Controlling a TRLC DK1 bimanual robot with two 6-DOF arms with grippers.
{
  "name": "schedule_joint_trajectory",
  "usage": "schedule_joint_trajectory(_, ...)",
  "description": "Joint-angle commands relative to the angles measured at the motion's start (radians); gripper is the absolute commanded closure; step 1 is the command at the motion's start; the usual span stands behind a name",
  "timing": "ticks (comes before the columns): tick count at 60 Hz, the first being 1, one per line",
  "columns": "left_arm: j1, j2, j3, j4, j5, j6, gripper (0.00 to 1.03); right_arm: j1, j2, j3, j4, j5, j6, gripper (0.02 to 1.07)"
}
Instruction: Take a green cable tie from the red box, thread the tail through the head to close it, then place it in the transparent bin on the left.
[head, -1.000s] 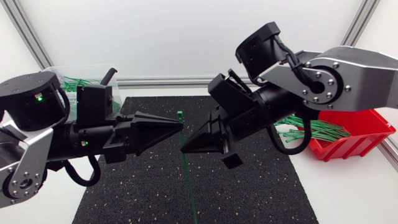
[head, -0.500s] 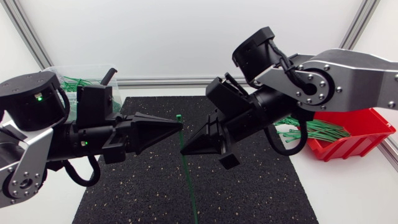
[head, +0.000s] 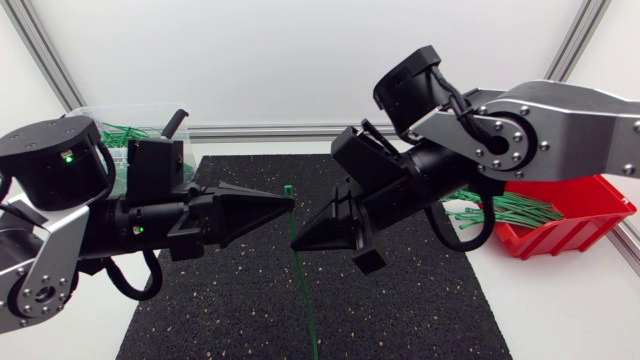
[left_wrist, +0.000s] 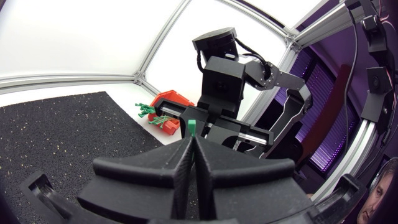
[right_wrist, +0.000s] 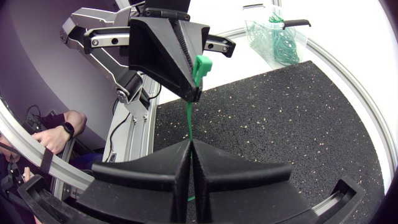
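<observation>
Left tool, matte black, is pinching the thin green cable tie under its square head; right tool is clamping the strap.

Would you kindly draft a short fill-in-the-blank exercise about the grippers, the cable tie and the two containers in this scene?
1. The left gripper is shut on the green cable tie just below its ____.
2. The right gripper is ____ on the same tie, nearer the tail.
3. The red box sits on the robot's ____ side.
4. The transparent bin stands by the ____ arm.
Missing words: head; shut; right; left.
</observation>
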Motion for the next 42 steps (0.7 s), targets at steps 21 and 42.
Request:
schedule_joint_trajectory(21,0.003,-0.007,0.016,0.017,0.012,-0.032,0.85,0.004,-0.024,-0.031,0.006,0.003,0.026,1.01)
schedule_joint_trajectory(42,0.003,-0.013,0.010,0.017,0.012,-0.039,0.86,0.000,-0.035,-0.039,0.007,0.003,0.027,1.01)
